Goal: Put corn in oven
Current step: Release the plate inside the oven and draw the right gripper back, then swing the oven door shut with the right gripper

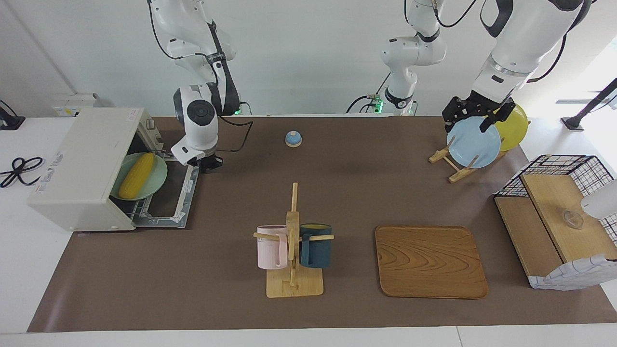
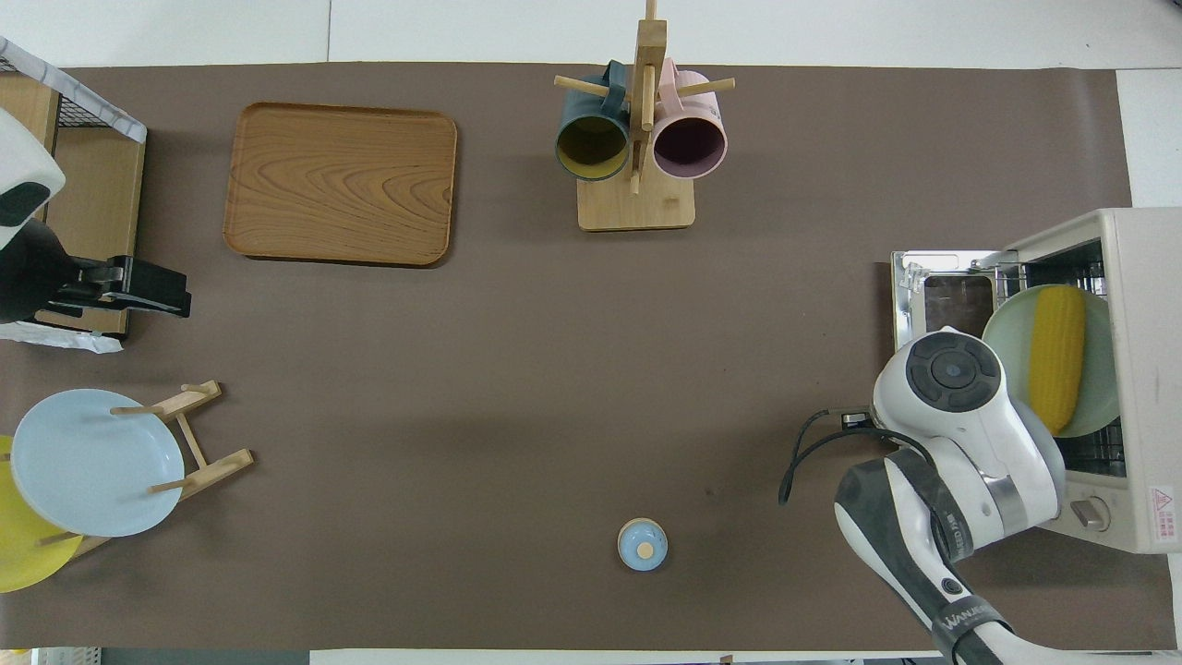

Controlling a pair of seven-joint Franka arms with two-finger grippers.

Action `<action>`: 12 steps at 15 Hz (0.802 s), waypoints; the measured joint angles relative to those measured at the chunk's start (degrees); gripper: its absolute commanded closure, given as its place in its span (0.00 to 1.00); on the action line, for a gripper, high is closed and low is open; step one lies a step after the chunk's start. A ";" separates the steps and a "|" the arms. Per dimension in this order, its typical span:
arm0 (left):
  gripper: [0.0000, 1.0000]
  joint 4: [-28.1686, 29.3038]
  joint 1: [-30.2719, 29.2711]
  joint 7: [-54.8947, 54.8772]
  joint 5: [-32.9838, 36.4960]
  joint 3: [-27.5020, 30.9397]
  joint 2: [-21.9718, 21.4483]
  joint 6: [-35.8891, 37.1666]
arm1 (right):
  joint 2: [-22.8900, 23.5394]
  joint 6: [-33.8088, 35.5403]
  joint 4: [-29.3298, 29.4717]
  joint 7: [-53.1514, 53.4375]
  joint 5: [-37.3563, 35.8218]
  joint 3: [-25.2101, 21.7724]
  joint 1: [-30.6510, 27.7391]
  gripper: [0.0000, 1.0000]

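corn (image 1: 137, 175) on green plate (image 1: 156, 183) in the open oven (image 1: 82, 164). right gripper (image 1: 210, 164) closed, empty, beside the oven door. left gripper (image 1: 475, 115) wide high above the table.

A bright yellow corn (image 1: 137, 175) is lying on a pale green plate (image 1: 159, 178) in the cream-white oven (image 1: 82, 164). A pink mug (image 1: 271, 246) and a dark teal mug (image 1: 315, 246) are hanging on a light wooden stand (image 1: 294, 284). A sky-blue plate (image 1: 472, 142) is leaning before a yellow one (image 1: 515, 126). Brown cloth (image 1: 337, 193) is covering the table.

The bench (image 1: 347, 193) carries the oven (image 1: 82, 168) beside the right end effector (image 1: 208, 166), plus a mug rack (image 1: 294, 284), tray (image 1: 429, 262) and plate rack (image 1: 450, 166).
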State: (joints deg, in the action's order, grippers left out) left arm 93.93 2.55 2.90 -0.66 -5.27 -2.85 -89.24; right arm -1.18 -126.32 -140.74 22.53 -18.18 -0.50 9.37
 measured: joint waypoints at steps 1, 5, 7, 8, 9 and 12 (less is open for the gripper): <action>0.00 0.00 0.00 0.00 0.00 0.00 0.00 0.00 | -0.01 0.38 -0.05 0.03 -0.92 0.01 0.00 1.00; 0.00 0.00 0.00 0.00 0.00 0.00 0.00 0.00 | -0.01 0.55 -0.13 0.28 -2.00 0.38 0.05 1.00; 0.00 0.00 0.00 0.00 0.00 0.00 0.00 0.00 | -0.03 1.26 0.06 0.33 -2.88 0.68 0.17 1.00; 0.00 0.00 0.00 0.00 0.00 0.00 0.00 0.00 | -0.05 2.45 0.58 0.51 -3.31 0.88 0.38 1.00; 0.00 0.00 0.00 0.00 0.00 0.00 0.00 0.00 | -0.09 4.48 1.59 0.58 -3.45 1.06 0.66 1.00; 0.00 0.00 0.00 0.00 0.00 0.00 0.00 0.00 | -0.86 12.61 5.97 0.30 -3.86 1.51 1.10 1.00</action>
State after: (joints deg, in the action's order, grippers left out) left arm 93.93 2.54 2.90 -0.66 -5.27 -2.85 -89.24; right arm -2.04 -113.70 -134.77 22.83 -22.04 1.01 10.46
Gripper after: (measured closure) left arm 0.000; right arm 0.991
